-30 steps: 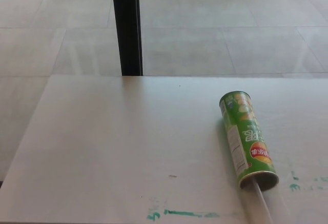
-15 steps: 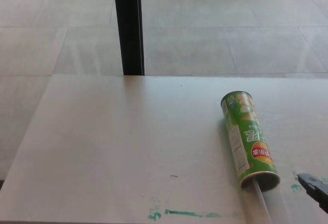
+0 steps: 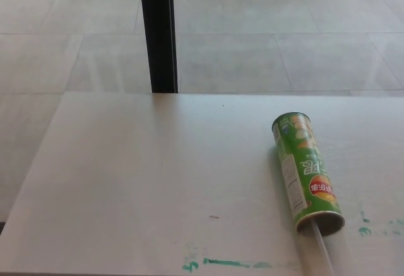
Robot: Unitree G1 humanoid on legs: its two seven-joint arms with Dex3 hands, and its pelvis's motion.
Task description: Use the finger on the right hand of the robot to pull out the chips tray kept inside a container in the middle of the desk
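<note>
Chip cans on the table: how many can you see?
1. A single green chip can lies on its side toward the right of the white table, its open end facing the near edge, with a pale tray strip sticking out. Nothing else could hide another.

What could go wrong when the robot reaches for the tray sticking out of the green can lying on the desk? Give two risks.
1. The green can lies on its side, so a sideways nudge could roll it across the desk.
2. The clear tray is thin, pale and runs off the picture's bottom edge; a finger may miss it. Neither hand is in view now.
</note>
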